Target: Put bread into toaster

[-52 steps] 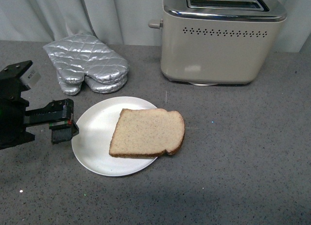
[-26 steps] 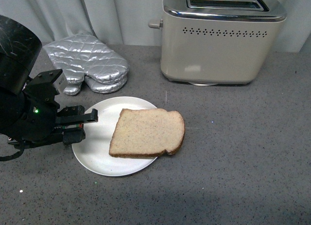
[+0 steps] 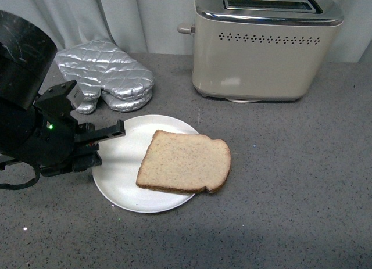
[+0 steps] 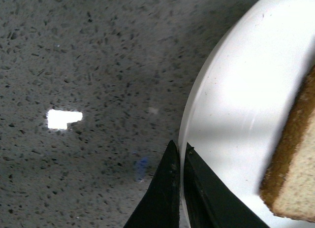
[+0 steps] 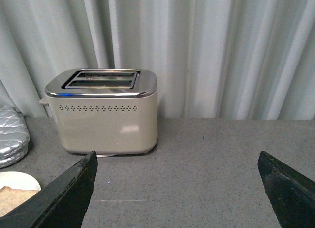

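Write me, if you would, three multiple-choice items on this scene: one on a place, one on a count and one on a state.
1. Where does the bread lie?
A. On the bare counter
B. On the white plate, overhanging its edge
C. On the oven mitts

2. How many slots does the toaster have on top?
A. One
B. Three
C. Two

3. How is the right hand?
A. Open, holding nothing
B. Shut on the bread
C. Shut on the plate

Answers:
1. B: the slice rests on the plate with one corner past the rim.
2. C: the right wrist view shows two slots side by side in the chrome top.
3. A: its fingers stand far apart with nothing between them.
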